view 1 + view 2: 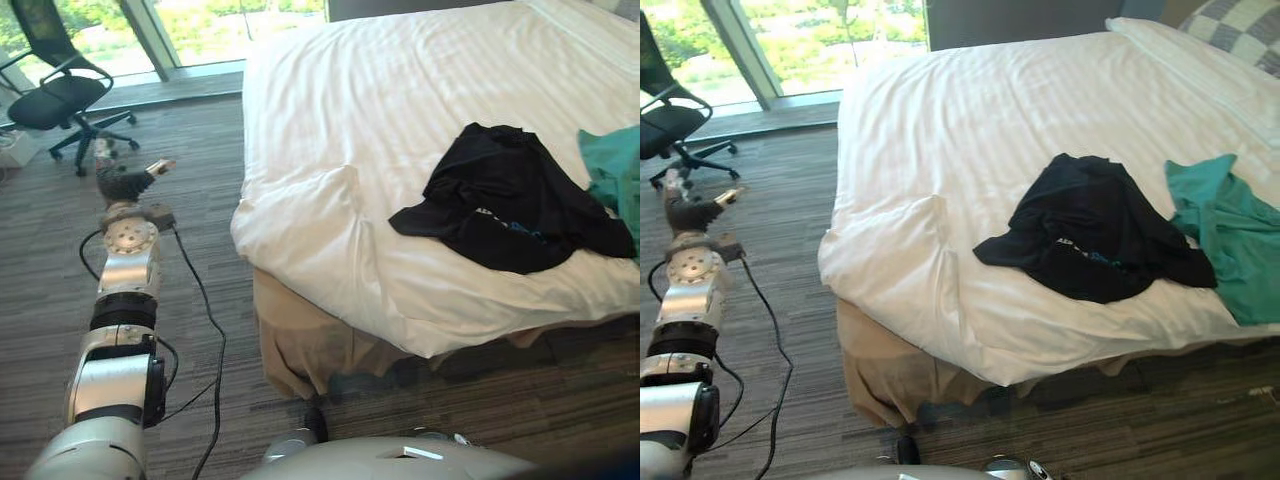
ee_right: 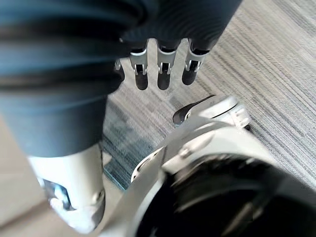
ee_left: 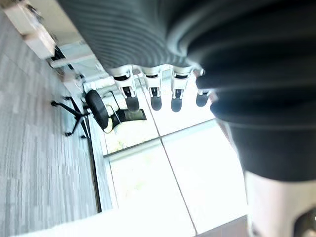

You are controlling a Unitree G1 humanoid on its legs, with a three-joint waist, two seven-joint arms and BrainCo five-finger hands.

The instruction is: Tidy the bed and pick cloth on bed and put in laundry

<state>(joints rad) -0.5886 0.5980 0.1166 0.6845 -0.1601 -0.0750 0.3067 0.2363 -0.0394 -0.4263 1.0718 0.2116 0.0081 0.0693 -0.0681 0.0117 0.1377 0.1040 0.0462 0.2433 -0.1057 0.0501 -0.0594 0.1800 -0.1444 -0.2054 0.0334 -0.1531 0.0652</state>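
Note:
A black garment [image 1: 510, 200] lies crumpled on the white bed [image 1: 400, 90], near its front edge. Beside it, toward the right, lies a teal garment [image 1: 1230, 230], partly hanging toward the edge. The duvet's front left corner [image 1: 305, 225] is folded and rumpled. My left hand [image 1: 125, 183] is held out over the floor to the left of the bed, far from both garments. In its wrist view the fingers [image 3: 154, 96] are straight and hold nothing. My right hand [image 2: 163, 74] hangs low over the carpet with relaxed, empty fingers.
A black office chair [image 1: 60, 95] stands on the carpet at the far left by the window. White and checkered pillows [image 1: 1230, 30] sit at the bed's far right. Beige sheet [image 1: 300, 345] hangs below the bed's front left corner.

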